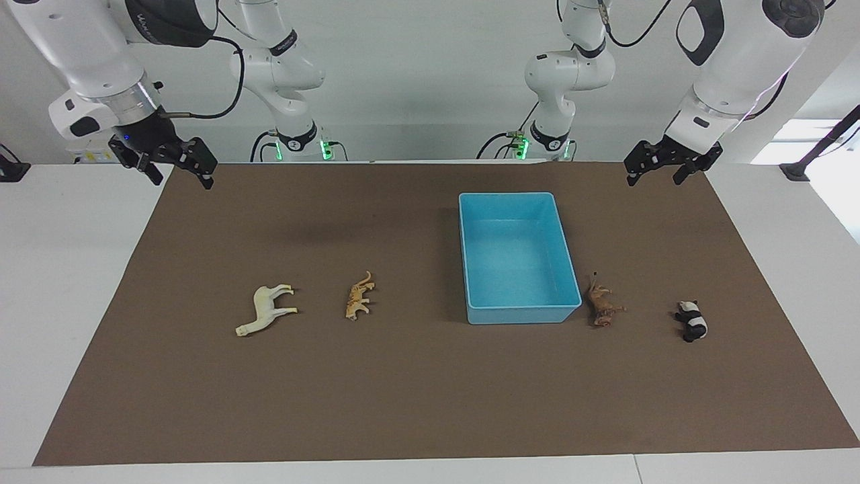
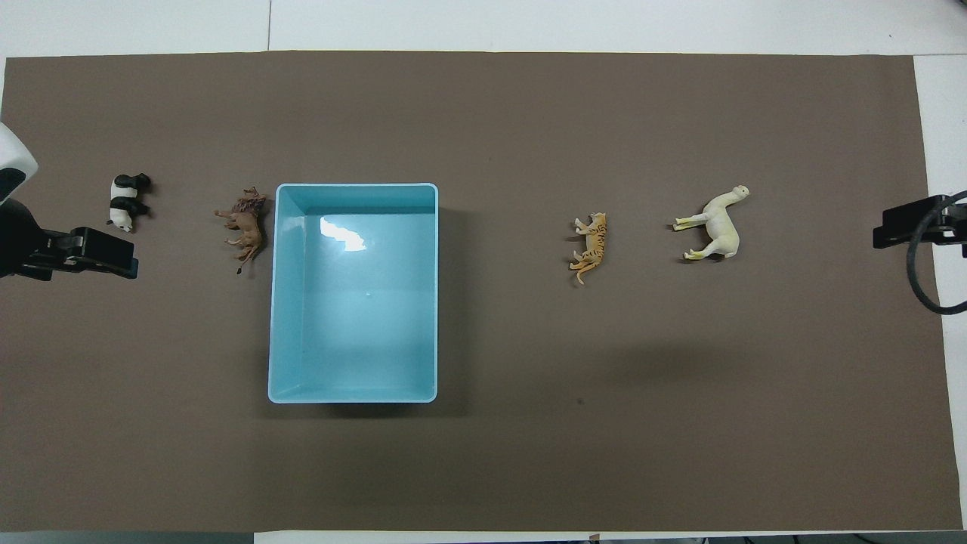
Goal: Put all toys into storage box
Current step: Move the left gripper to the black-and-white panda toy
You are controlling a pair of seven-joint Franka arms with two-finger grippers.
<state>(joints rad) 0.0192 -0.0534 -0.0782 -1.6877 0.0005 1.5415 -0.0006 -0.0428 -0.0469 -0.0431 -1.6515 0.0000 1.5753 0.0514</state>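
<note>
No legible text, label, brand or number anywhere.

The facing view looks from high across the table toward the two robot bases, taking in the whole brown mat (image 1: 430, 403) and the arms above its robot-side edge. The overhead view hangs above the robots' end and looks steeply down (almost straight onto the mat (image 2: 680, 415)), closer in, cropping the arms to their tips. Both share the mat and the storage box (image 1: 470, 255) (image 2: 279, 302), seen half a turn apart.
</note>
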